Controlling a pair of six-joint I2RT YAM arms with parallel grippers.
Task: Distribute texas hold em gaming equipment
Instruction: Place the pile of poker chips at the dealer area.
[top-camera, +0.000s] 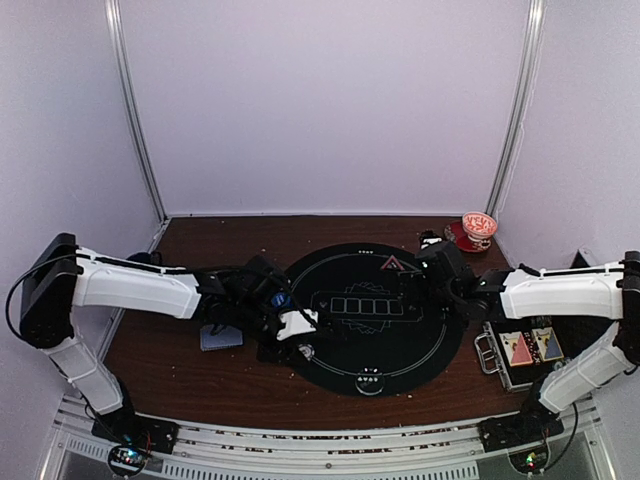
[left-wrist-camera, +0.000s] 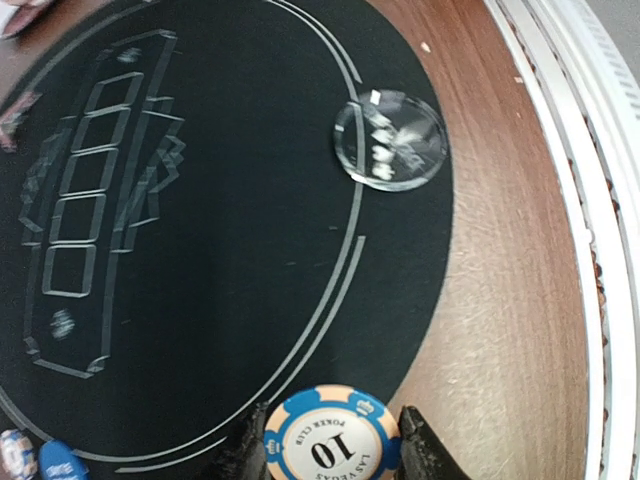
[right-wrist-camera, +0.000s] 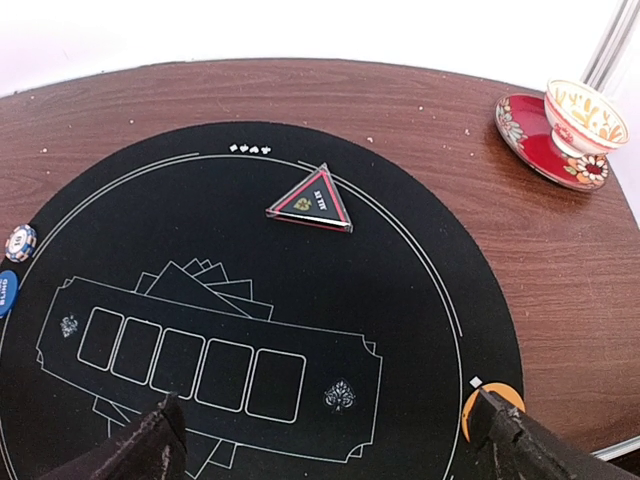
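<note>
The left gripper (left-wrist-camera: 332, 455) is shown closed on a blue-and-white poker chip (left-wrist-camera: 330, 432) marked 10, held over the edge of the black round mat (left-wrist-camera: 230, 260). The right gripper (right-wrist-camera: 335, 450) is seen with jaws spread wide and empty above the mat's card outlines. The red triangle marker (right-wrist-camera: 312, 200) is seen lying flat beyond them, and an orange disc (right-wrist-camera: 488, 408) at the mat's edge.

Two white-shelled arms (top-camera: 135, 285) with black joints (thin black cables (top-camera: 9, 300)).
</note>
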